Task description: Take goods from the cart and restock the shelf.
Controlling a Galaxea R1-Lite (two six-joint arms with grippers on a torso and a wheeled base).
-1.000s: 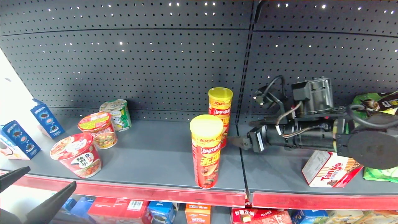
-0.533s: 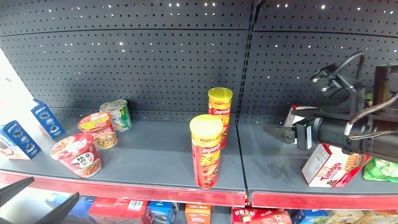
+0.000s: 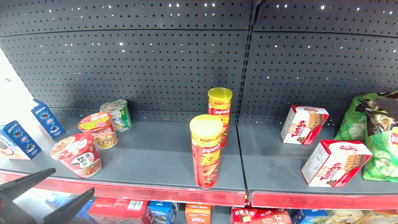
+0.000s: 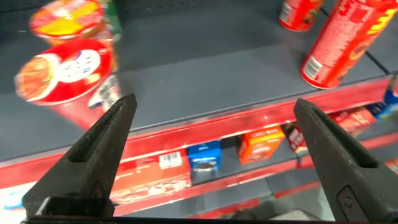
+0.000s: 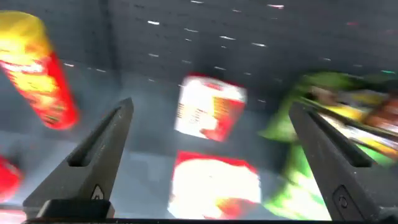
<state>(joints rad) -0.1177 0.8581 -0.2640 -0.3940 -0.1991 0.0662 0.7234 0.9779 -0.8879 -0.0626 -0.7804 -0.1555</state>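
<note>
Your left gripper hung low at 7 o'clock, below the shelf lip, fingers spread wide, empty. Your right gripper gaped equally wide, empty, facing the wafer boxes. Since a second ago the right arm had left the head view, uncovering the rear one. You had two chip cans at 6 o'clock, three noodle cups at 9, two wafer boxes at 3.
</note>
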